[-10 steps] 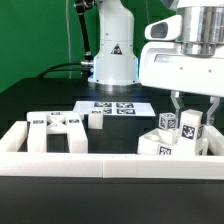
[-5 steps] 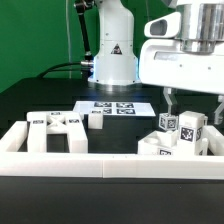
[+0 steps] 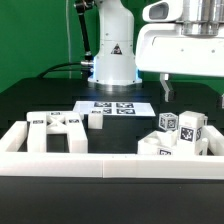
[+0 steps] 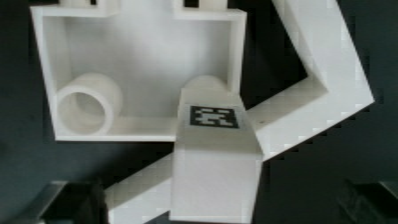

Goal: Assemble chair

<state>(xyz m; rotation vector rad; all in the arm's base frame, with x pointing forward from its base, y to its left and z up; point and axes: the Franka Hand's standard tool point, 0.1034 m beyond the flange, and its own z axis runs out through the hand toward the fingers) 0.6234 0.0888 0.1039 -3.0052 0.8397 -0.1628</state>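
Gripper [image 3: 193, 92]: jaws spread, empty, high above the chair parts [image 3: 176, 135] clustered inside the border rail [image 3: 100, 165], on the exterior view's right. Advised: centre over tagged bar [image 4: 214, 150], descend straight, close squarely on flat sides.

The arm's white base column [image 3: 112, 45] stands upright at the rear; the white wrist housing [image 3: 185, 45] hangs high at the exterior view's right, pointing straight down; beneath it the jaws stand wide apart, gripping nothing; one dark fingertip [image 3: 166, 90] shows below the housing.
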